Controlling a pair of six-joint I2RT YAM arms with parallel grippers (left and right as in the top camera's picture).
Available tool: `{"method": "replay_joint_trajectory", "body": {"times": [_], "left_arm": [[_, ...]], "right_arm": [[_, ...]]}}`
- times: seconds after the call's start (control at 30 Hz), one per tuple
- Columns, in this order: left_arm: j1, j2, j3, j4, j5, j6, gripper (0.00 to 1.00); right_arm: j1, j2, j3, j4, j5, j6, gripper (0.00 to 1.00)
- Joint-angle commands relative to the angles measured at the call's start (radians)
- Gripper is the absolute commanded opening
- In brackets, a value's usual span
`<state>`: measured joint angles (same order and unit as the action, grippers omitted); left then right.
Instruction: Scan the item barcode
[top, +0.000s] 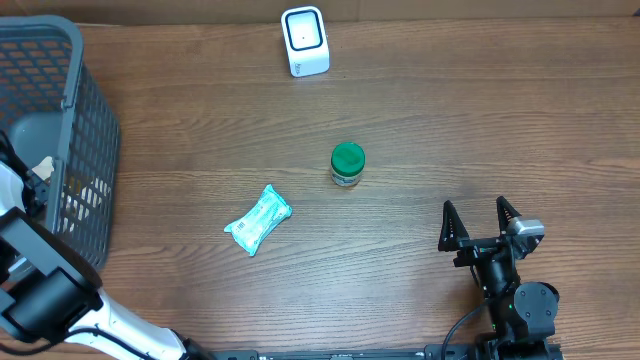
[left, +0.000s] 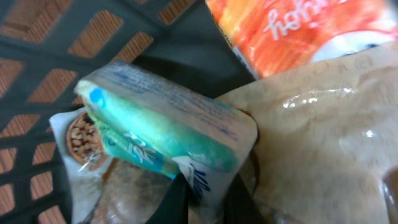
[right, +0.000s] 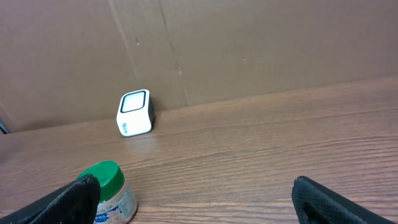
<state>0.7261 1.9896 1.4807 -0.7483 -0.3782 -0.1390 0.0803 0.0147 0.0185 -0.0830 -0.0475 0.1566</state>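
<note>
My left gripper is down inside the grey basket and is shut on the end of a white and teal tissue pack. The pack lies slanted on other packets. In the overhead view the gripper itself is hidden by the arm and the basket wall. The white barcode scanner stands at the table's far edge and shows in the right wrist view as the scanner. My right gripper stands open above the table at the front right, nothing between its fingers.
A green-lidded jar and a teal packet sit mid-table; the jar is well to the left of the right gripper and farther back. In the basket, an orange packet and a tan pouch crowd the held pack.
</note>
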Motion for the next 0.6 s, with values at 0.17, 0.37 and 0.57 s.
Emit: {"method": "replay_joint_trajectory", "body": {"times": [0.17, 0.37, 0.57], "left_arm": [[-0.019, -0.306, 0.082, -0.016, 0.134, -0.117, 0.04], [-0.020, -0.451, 0.082, -0.018, 0.225, -0.160, 0.04], [-0.011, -0.423, 0.050, -0.027, 0.097, -0.161, 0.71]], "right_arm": [[0.005, -0.012, -0.011, 0.003, 0.002, 0.003, 1.00], [0.005, -0.012, -0.011, 0.003, 0.002, 0.003, 1.00], [0.005, -0.012, -0.011, 0.003, 0.002, 0.003, 1.00]]}}
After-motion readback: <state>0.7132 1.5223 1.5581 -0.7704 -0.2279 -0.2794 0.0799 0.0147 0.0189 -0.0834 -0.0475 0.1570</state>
